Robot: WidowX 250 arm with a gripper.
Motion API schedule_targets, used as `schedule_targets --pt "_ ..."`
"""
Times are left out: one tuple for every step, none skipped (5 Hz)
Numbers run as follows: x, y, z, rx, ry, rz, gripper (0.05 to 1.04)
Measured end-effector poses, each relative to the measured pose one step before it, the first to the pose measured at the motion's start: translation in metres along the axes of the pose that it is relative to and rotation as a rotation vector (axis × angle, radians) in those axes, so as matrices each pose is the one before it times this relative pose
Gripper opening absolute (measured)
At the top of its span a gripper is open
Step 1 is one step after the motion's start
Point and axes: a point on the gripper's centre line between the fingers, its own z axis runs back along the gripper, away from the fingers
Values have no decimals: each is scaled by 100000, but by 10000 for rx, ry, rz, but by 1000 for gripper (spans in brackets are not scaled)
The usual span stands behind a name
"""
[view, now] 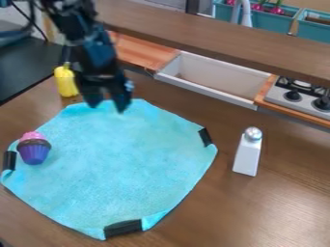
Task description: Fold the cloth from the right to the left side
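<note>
Spread out flat as it is, the blue cloth [122,164] covers much of the near and left part of the brown wooden bench [290,193]. Its outline is a rounded, uneven square, and dark strips sit at its right [205,137], bottom [123,227] and left [9,160] corners. Near the left strip, on the cloth, is a toy cupcake [34,148] with a pink top, a brown band and a purple-blue cup. Over the far corner hangs the black gripper [108,103], its two fingers [120,99] parted with nothing between them; whether they touch the fabric, I cannot tell.

Just behind that corner, to the left in the view, a yellow object [65,80] stands upright on the bench. Off the cloth's right side, apart from it, a white shaker [247,152] with a silvery top stands on the wood.

Along the back runs a toy kitchen: a pale sink basin [213,78] set in lighter wood, a stove [299,96] with dark knobs at the right, and a long brown shelf [219,34] above them. Behind the shelf are teal planters [268,21] holding pink things, and at the upper left lies a dark surface [26,67].
</note>
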Motion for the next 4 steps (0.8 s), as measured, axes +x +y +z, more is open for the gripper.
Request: schedule_targets --pt "1253 -2792 -1176 143 -380 403 999" --pt "754 -2267 -2017 99 -230 215 999" --pt "1159 -1357 -1527 167 -278 102 999" --pt "1464 -1763 -1523 140 -267 -71 999"
